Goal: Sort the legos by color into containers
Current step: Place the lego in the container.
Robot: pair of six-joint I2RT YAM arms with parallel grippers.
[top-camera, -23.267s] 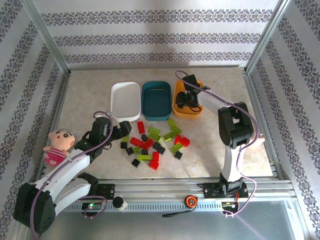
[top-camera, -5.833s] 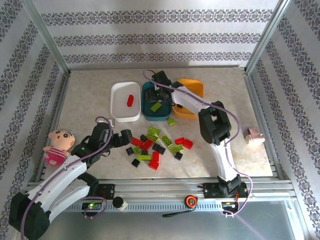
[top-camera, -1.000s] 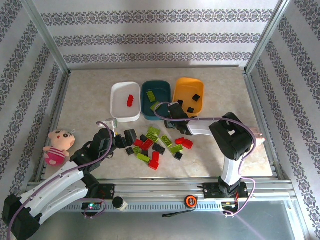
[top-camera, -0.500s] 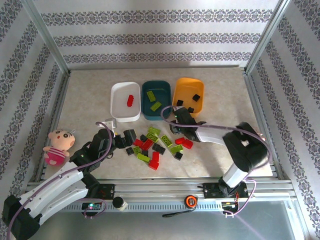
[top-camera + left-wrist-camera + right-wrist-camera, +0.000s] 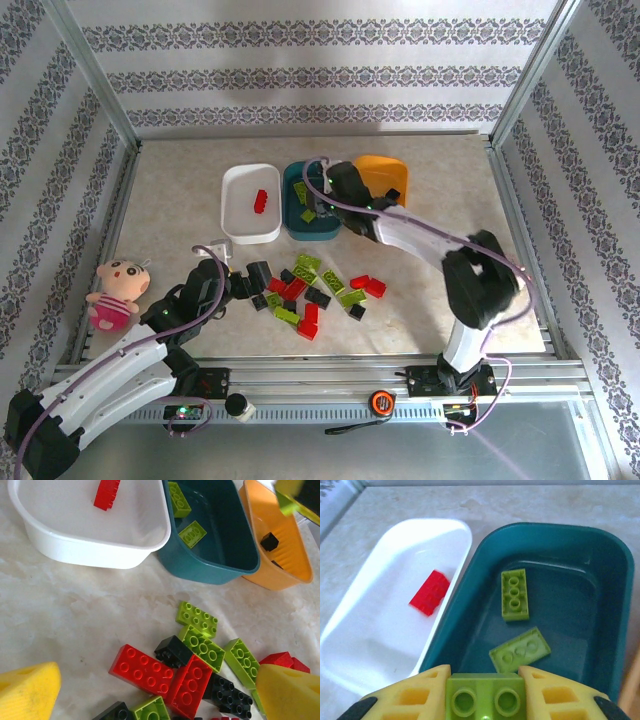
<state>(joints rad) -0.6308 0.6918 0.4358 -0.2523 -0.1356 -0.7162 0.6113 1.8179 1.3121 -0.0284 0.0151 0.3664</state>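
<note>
My right gripper (image 5: 333, 192) hangs over the dark teal tub (image 5: 312, 231), shut on a lime green lego (image 5: 485, 698). Two more lime legos (image 5: 514, 594) lie inside that teal tub (image 5: 600, 630). Left of it, the white tub (image 5: 243, 226) holds one red lego (image 5: 261, 201). To the right, the orange tub (image 5: 378, 166) holds black legos (image 5: 269, 541). A mixed pile of red, lime and black legos (image 5: 315, 290) lies on the table in front of the tubs. My left gripper (image 5: 249, 277) sits at the pile's left edge, open, its yellow fingers (image 5: 27, 690) wide apart above the bricks.
A pink plush doll (image 5: 115, 293) lies at the left beside my left arm. A tape measure (image 5: 380, 402) rests on the front rail. Metal frame posts and wallpapered walls close in the table on three sides.
My right gripper shut on a lime lego at the pile and carried it up and back over the teal tub. The left arm has stayed put, open.
</note>
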